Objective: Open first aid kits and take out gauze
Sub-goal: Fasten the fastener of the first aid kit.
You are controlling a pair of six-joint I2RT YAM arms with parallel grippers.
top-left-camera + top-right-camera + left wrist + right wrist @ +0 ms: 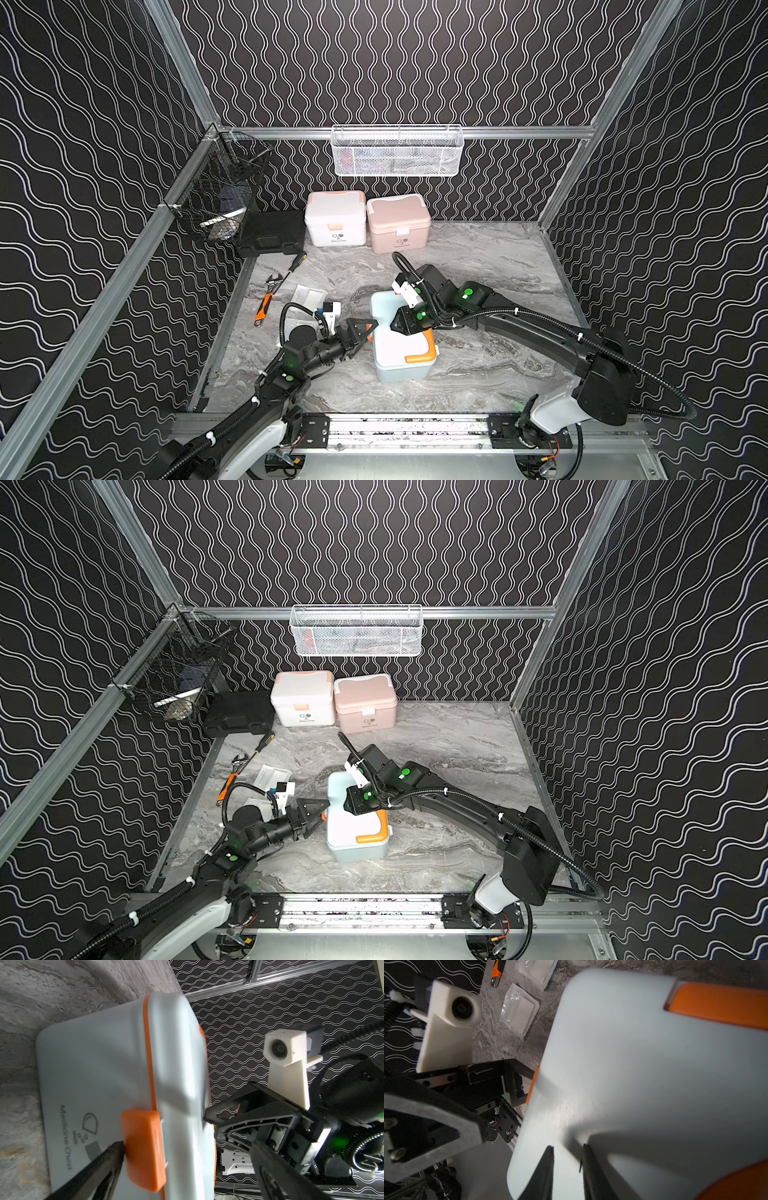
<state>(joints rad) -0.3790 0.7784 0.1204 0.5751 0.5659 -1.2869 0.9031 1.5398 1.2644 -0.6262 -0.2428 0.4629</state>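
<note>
1. Dead centre on the marble-look tabletop [478, 374]: light blue kit [395, 353], standing on its base, lid shut, orange handle [422, 355] folded flat at the lid's 5 o'clock corner.
2. On the kit's 9 o'clock face: orange latch [143, 1151], lying flat across the seam, "Medicine Chest" lettering just beside it.
3. Left gripper [368, 330] in at the kit's 9 o'clock, spread wide, grasping nothing. One fingertip [116, 1148] right up against the latch edge farthest from the lid. Other finger up near the lid rim, contact impossible to tell.
4. Right gripper [568, 1150] reaching in from 3 o'clock over the lid. Jaws parted by a narrow gap, nothing between them, both tips down on the middle of the lid.
5. Out at the kit's 10 o'clock: two gauze packets [307, 297], flat on the table just past the left wrist, clear of the kit. Nearer packet [519, 1009] plain to see from the right wrist.
6. Further toward 9 o'clock: adjustable wrench [266, 301] with an orange grip. Beyond it toward 11: screwdriver [296, 264].
7. Back wall now. Black case [272, 232] at 11 o'clock, then white kit [336, 220] and pink kit [398, 224] side by side at 12, both lids down, latches facing 6 o'clock.
8. Up on the rails: white mesh basket [397, 151] at 12 o'clock, black wire basket [220, 195] at 10. Contents too blurred to name.
</note>
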